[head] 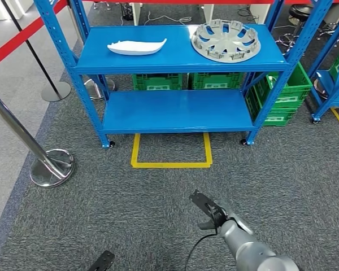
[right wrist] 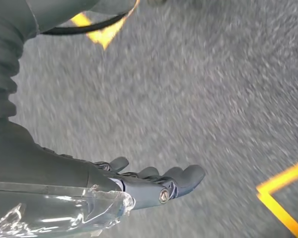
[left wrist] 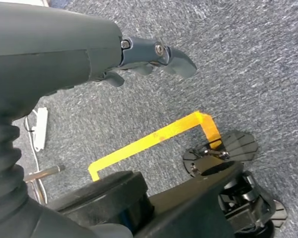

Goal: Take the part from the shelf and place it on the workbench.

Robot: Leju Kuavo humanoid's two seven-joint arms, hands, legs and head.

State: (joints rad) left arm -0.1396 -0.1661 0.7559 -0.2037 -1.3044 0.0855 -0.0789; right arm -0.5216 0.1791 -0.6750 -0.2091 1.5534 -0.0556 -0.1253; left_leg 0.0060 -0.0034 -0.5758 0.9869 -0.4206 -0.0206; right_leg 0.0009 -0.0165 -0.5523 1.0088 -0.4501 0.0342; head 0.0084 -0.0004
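Where stanchions [head: 52,166] flank shelf [head: 178,53]

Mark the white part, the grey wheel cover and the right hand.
white part [head: 135,47], head view, middle of its body.
grey wheel cover [head: 226,39], head view, its hub.
right hand [head: 209,212], head view, middle of the hand.

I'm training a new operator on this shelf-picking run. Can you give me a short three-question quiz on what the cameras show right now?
1. True or false: the right hand already holds a part.
2. Which part lies on the right of the blue shelf's top level? A) white curved panel B) grey wheel cover C) green crate
3. Fill in: yellow tape marks a box on the ____ before the shelf.

Key: 1 false, it holds nothing, as does the left hand. 2 B. 3 carpet.
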